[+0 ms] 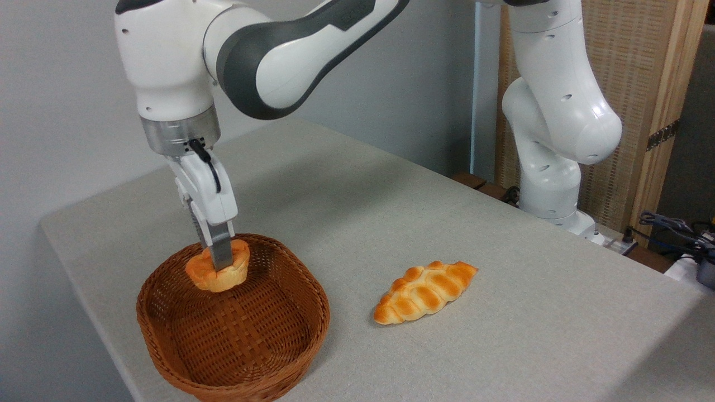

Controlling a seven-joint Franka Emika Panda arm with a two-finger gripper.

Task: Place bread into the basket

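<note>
Item, bread [218, 274]: small round bun, orange-golden with a lumpy knotted top and a paler underside. It is hanging in the air above the far left part of the basket, inside the line of the rim, and is sitting slightly tilted. Whether its base is touching the weave below cannot be told from this view.

Item, gripper [220, 260]: white housing with two grey fingers, pointing straight down. The fingers are pressing into the top of the bun, closed narrowly upon it and carrying it; the near finger [222, 252] is showing in front, the other is mostly hidden behind it.

Item, basket [290, 357]: brown woven wicker, oval with rounded corners, shallow. It is standing on the near left part of the table, close to the left edge, with nothing lying on its woven floor.

Item, braided loaf [425, 291]: longer oval loaf, golden with darker browned ridges. It is lying flat on the table to the right of the basket, apart from it, angled with its far end to the right.

Item, table [503, 335]: pale grey speckled top, bearing the basket and the loaf.

Item, robot arm [268, 61]: white with dark grey joint covers, reaching from its base at the right rear across to the left above the basket.
</note>
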